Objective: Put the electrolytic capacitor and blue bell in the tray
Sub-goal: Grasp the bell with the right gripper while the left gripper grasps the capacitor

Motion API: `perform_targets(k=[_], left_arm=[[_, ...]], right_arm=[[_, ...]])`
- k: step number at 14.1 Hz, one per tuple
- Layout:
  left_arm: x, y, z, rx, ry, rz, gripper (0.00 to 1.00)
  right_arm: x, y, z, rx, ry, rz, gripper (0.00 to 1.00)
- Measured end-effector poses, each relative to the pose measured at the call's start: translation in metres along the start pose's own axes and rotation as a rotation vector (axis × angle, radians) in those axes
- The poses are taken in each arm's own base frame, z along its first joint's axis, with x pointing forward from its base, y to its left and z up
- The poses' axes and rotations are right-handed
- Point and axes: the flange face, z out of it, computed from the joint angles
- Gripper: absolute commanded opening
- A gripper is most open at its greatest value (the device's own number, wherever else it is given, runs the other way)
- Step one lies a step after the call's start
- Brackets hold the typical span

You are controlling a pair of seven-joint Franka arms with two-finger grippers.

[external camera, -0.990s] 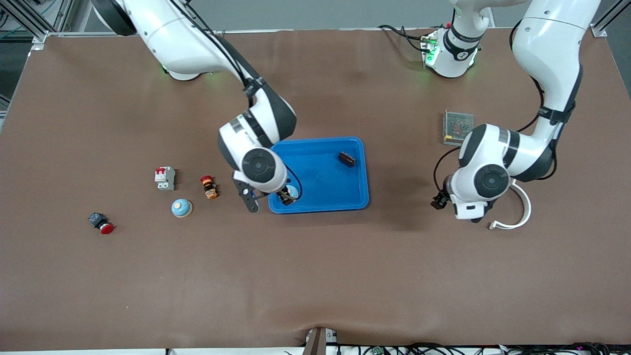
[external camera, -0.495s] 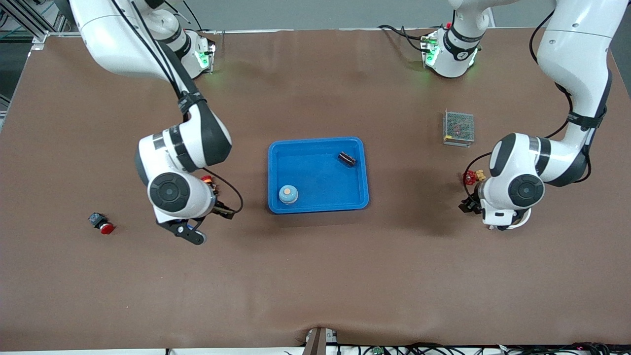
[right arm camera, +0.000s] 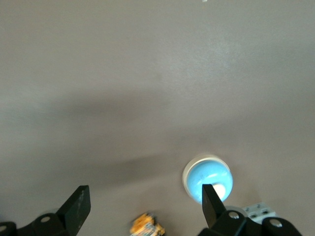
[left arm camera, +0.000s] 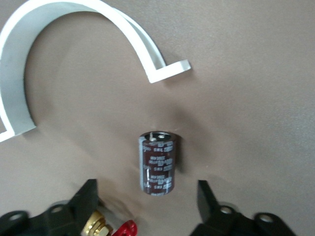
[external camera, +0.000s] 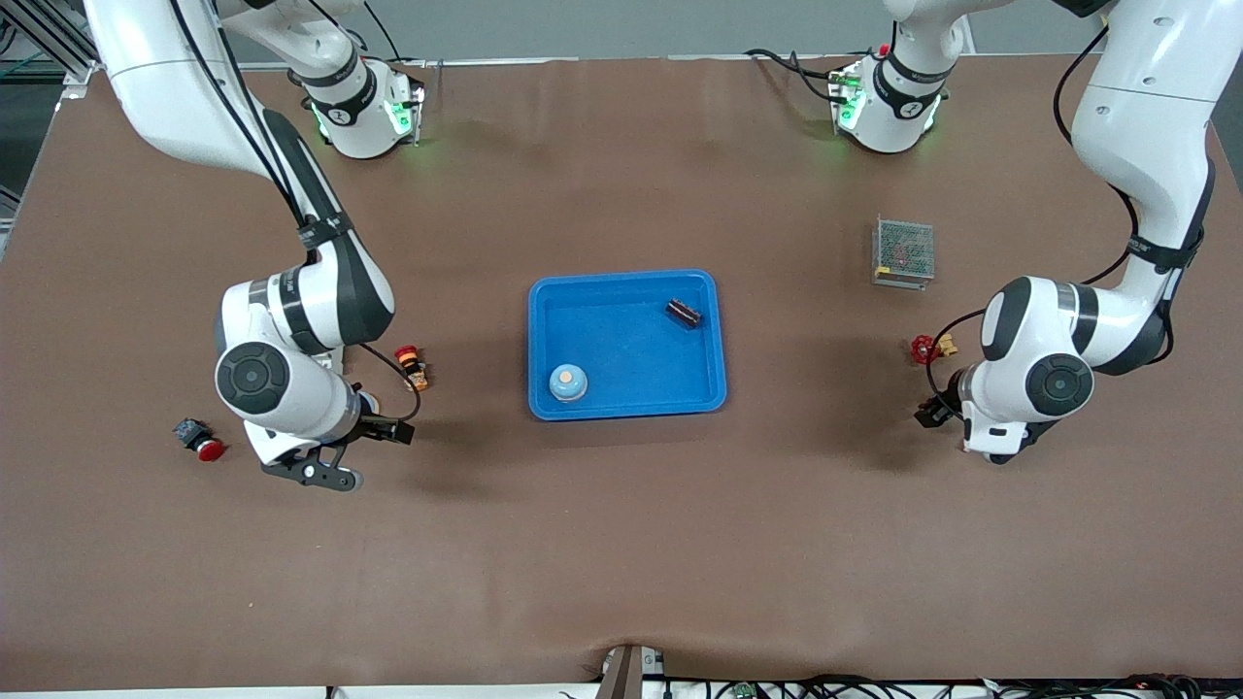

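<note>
The blue tray [external camera: 699, 291] sits mid-table. In it rest a blue bell [external camera: 568, 382] and a small dark part [external camera: 684, 313]. The electrolytic capacitor [left arm camera: 158, 162], a dark cylinder, lies on the table; in the front view the left arm hides it. My left gripper [left arm camera: 146, 183] [external camera: 929, 413] is low over it and open, its fingers standing either side of one end without touching. Another blue bell [right arm camera: 206, 178] stands on the table beside one finger of my right gripper [right arm camera: 142, 191] [external camera: 386, 431], which is open and holds nothing.
A white curved clip [left arm camera: 59, 29] lies beside the capacitor. A red and brass knob [external camera: 923, 348] sits next to the left gripper. A mesh box [external camera: 903, 252] stands toward the left arm's base. An orange button [external camera: 411, 367] and a red push button [external camera: 199, 442] lie near the right gripper.
My right arm has left the tray, with a bell staying in it, and swung toward its own end of the table over the other bell. My left arm has moved over the white clip.
</note>
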Motion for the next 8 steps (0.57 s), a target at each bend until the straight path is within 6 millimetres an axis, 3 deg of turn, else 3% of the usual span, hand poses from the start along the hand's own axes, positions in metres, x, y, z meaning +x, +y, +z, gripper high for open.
perform_targets(k=[2, 4, 6, 8], left_arm=[[0.0, 0.002, 0.006, -0.003, -0.005, 0.002, 0.71], [0.001, 0.002, 0.013, -0.006, -0.01, 0.0, 0.58], [0.004, 0.001, 0.017, -0.011, -0.012, 0.0, 0.3], [0.005, 0.002, 0.015, -0.013, -0.009, 0.006, 0.07]], right_arm=[[-0.004, 0.028, 0.016, 0.01, 0.015, -0.057, 1.0], [-0.002, 0.057, 0.017, 0.013, 0.021, -0.099, 1.0], [0.002, 0.08, 0.014, 0.015, 0.03, -0.12, 1.0], [0.001, 0.086, 0.019, 0.026, 0.065, -0.13, 1.0]])
